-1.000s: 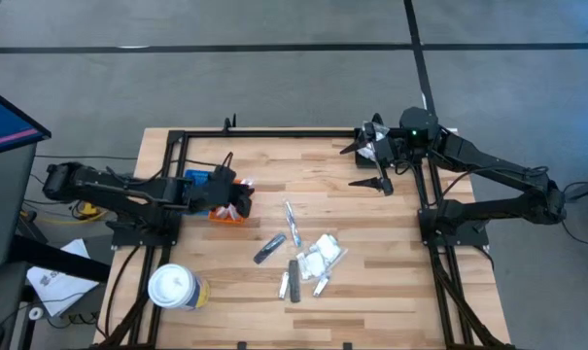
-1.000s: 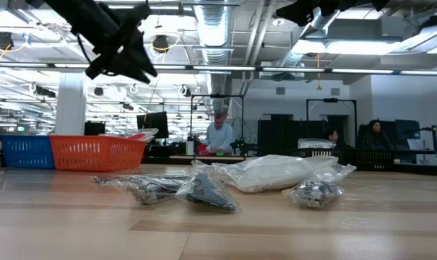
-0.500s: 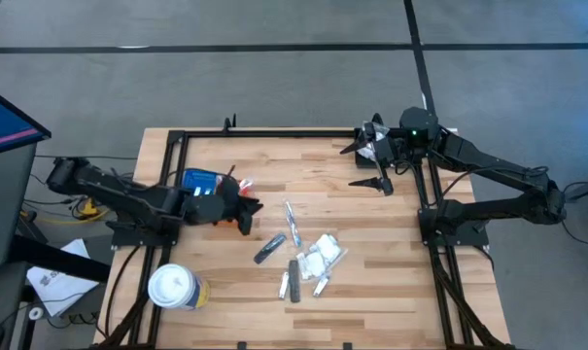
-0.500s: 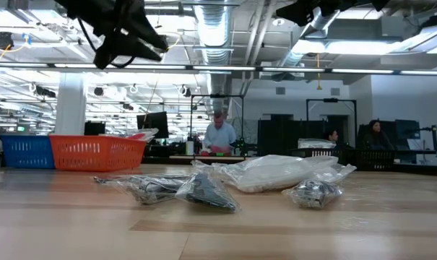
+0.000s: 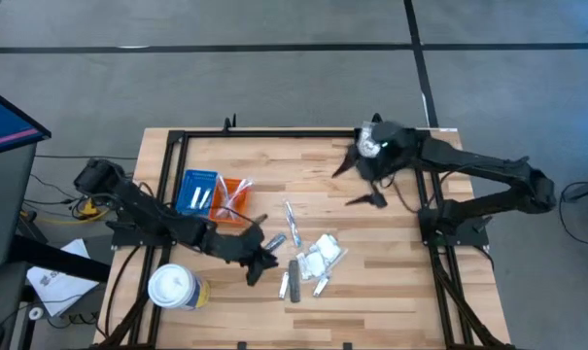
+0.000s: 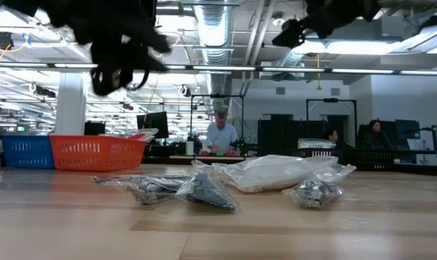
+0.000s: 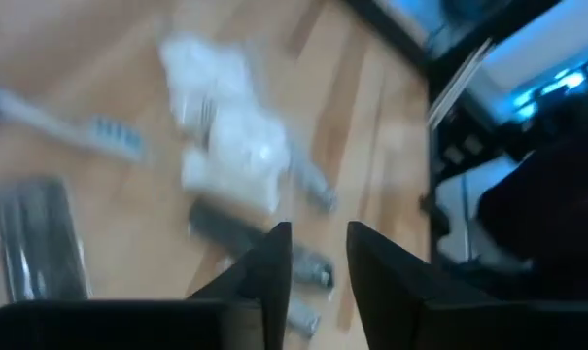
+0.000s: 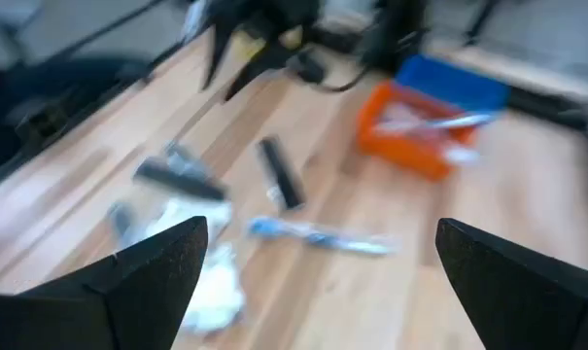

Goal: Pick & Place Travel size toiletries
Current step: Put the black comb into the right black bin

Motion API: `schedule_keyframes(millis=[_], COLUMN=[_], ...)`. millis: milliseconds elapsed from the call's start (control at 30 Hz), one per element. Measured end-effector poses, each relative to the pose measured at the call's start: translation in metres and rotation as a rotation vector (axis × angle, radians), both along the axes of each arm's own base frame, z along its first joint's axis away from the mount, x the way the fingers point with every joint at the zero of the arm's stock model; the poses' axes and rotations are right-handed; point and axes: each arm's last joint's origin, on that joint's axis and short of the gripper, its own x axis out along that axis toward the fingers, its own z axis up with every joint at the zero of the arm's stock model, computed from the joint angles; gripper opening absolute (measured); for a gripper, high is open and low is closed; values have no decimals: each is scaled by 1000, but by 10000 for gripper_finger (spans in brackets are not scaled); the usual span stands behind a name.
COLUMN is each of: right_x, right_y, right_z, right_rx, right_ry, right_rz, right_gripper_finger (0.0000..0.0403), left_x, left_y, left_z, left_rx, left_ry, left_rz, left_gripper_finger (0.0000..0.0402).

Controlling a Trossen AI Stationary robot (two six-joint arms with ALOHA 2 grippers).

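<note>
An open lab or workshop hall. Bare ceiling ducts hang overhead. People sit at monitor desks behind the wooden table.

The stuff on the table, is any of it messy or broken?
Nothing looks broken. Some toiletries lie jumbled on the table, others in the orange tray and blue tray. The left gripper hovers beside them; the right gripper comes down.

Two dark jointed arms, tapered fingers
</note>
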Motion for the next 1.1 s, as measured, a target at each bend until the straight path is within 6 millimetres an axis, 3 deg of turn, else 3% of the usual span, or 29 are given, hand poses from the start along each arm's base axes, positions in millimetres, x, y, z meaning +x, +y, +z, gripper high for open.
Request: schedule_keyframes(millis=[133,300,567,667,933,1100], right_x=[20,44,83,95,113,116], right_y=[9,21,53,69,100,121], right_z=[-10,-21,-75,-90,-79,-73], right_rx=[-34,-24,94,53,-17,51], right_ry=[75,123,240,297,139,54], right_rz=[103,168,370,426,548,658], right_gripper_finger=[398,398,397,398,397,397], left_x=[1,5,-4,-9,-7,-6], left_y=[-15,-34,-32,-32,-33,-34], left_z=[-20,-19,-27,-30,-51,-68], left_rx=[-6,68,208,219,334,398], left_ry=[76,67,224,253,278,314], left_rz=[-19,-38,97,156,216,213], left_gripper_finger=[65,10,0,0,0,0])
